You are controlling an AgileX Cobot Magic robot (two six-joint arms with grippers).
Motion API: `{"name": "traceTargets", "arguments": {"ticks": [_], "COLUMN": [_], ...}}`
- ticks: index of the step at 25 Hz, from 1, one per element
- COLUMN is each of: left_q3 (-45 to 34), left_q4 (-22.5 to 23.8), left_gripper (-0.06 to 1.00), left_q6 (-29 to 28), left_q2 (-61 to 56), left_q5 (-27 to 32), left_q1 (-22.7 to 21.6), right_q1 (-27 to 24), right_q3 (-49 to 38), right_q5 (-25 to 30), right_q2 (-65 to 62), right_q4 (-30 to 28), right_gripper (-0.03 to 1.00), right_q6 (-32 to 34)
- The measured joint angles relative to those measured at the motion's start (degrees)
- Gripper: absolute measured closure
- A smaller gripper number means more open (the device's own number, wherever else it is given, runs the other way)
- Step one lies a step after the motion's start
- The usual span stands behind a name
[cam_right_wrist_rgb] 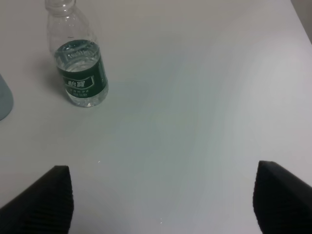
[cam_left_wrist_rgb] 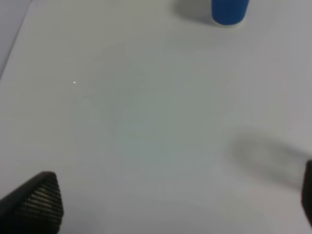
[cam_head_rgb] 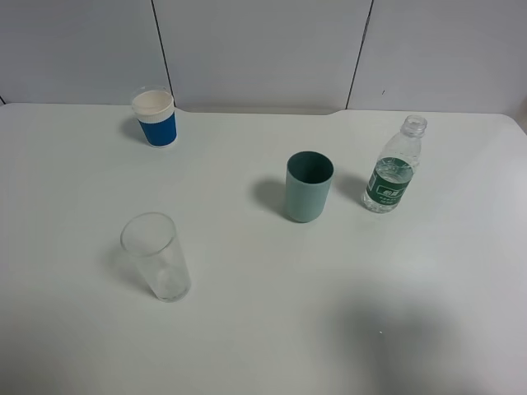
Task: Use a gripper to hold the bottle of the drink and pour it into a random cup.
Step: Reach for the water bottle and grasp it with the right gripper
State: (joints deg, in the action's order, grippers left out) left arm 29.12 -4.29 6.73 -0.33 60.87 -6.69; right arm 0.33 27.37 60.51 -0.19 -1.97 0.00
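Right wrist view: the right gripper [cam_right_wrist_rgb: 165, 200] gapes empty; the bottle [cam_right_wrist_rgb: 80, 73], light, thin-walled and uncapped, probably wants a gentle hold around its label.

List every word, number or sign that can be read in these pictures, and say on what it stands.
Bottle, green label: white print, 怡寶 in the right wrist view, the rest too blurred and small to read in any view.
Paper cup: plain blue band, no text visible.
Teal cup: no text.
Glass: no text.
Nothing else in view bears writing.
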Motion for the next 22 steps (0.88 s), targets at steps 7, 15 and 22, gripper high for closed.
{"name": "traceTargets", "arguments": {"ticks": [7, 15, 22], "left_q3": [0.0, 0.0, 0.0], "left_q4": [0.0, 0.0, 0.0], "left_gripper": [-0.05, -0.05, -0.05], "left_q6": [0.0, 0.0, 0.0], "left_q2": [0.0, 0.0, 0.0], "left_q5": [0.0, 0.0, 0.0], "left_q1": [0.0, 0.0, 0.0], "right_q1": [0.0, 0.0, 0.0], "right_q3": [0.0, 0.0, 0.0], "right_q5": [0.0, 0.0, 0.0], "right_q2": [0.0, 0.0, 0.0], "right_q4": [0.0, 0.0, 0.0], "right_gripper": [0.23, 0.23, 0.23], "right_q6": [0.0, 0.0, 0.0]}}
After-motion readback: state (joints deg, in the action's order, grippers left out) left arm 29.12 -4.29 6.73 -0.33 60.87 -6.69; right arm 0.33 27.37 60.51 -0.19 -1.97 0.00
